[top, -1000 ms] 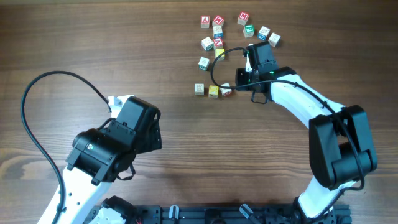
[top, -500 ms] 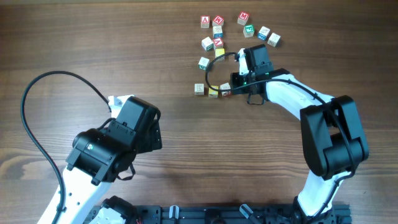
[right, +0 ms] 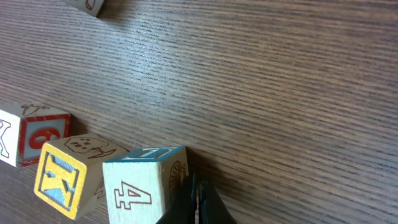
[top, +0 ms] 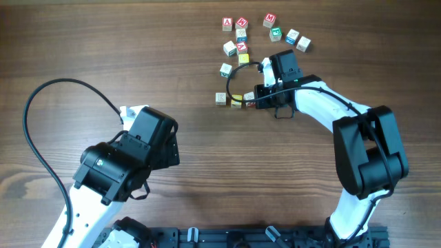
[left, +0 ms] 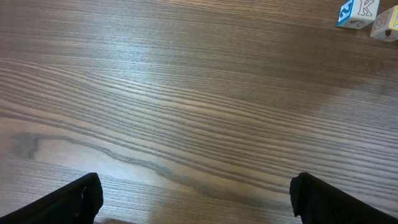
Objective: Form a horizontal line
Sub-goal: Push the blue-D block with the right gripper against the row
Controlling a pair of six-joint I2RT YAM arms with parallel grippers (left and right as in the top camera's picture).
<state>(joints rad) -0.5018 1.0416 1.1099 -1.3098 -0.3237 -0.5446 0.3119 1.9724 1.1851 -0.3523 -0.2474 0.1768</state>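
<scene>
Even bright light, pale glare on the table (left: pixel 186 68), soft shadows, sharp focus

My left arm (top: pixel 114 172) is folded back, wrist angled down, and my left gripper (left: pixel 196 190) is spread wide, one finger at each lower corner of the wrist view. My right arm (top: pixel 324 110) stretches forward and inward. My right gripper (right: pixel 196 200) is pinched tight, tips pressed together.
</scene>
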